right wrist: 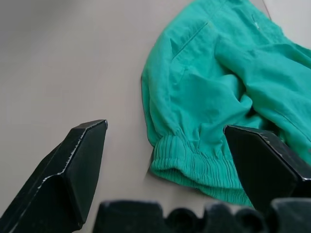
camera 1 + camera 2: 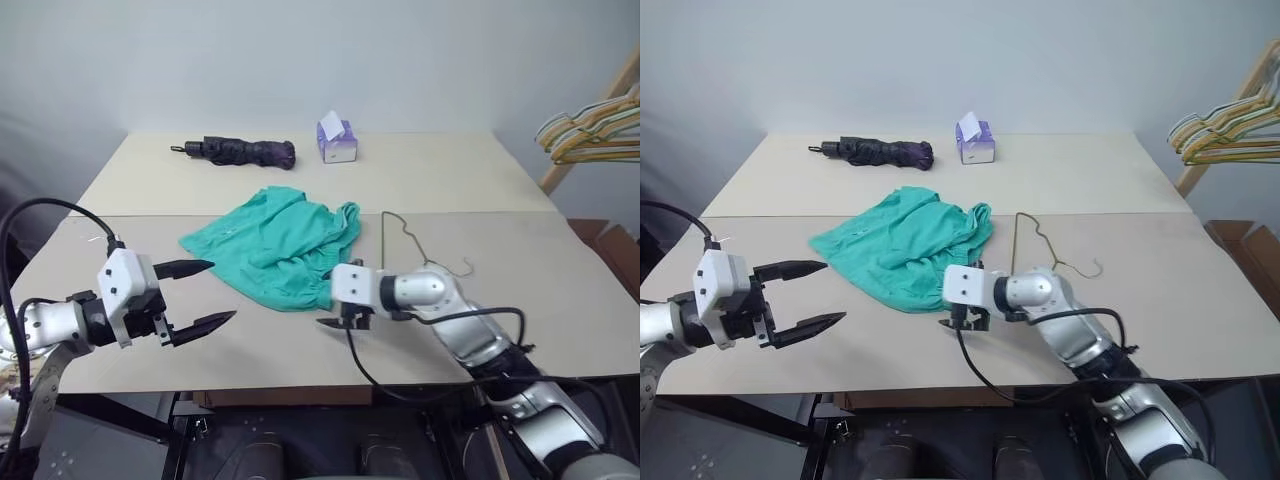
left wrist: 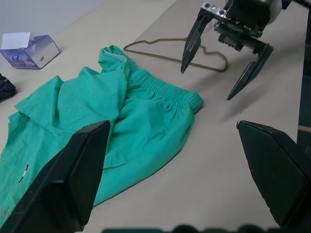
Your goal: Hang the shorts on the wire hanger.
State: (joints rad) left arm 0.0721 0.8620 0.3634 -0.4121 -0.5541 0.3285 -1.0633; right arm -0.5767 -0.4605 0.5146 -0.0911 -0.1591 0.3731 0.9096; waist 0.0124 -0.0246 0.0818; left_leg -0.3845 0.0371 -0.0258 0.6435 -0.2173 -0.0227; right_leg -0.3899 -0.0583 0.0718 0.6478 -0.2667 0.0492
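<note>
The teal-green shorts [image 2: 275, 245] lie crumpled in the middle of the table, elastic waistband [image 1: 194, 167] toward the front right. Flat on the table just right of them is the thin wire hanger [image 2: 383, 238], its near end partly behind my right arm. My right gripper [image 3: 206, 85] is open, just above the table at the waistband's front corner, pointing at the shorts and holding nothing. Off the front left of the shorts, my left gripper [image 2: 222, 290] hovers open and empty.
A folded dark umbrella [image 2: 245, 151] and a purple tissue box [image 2: 337, 140] sit at the back of the table. A bunch of pale hangers [image 2: 590, 130] hangs on a wooden rack beyond the right edge. A cardboard box [image 2: 612, 245] stands at the right.
</note>
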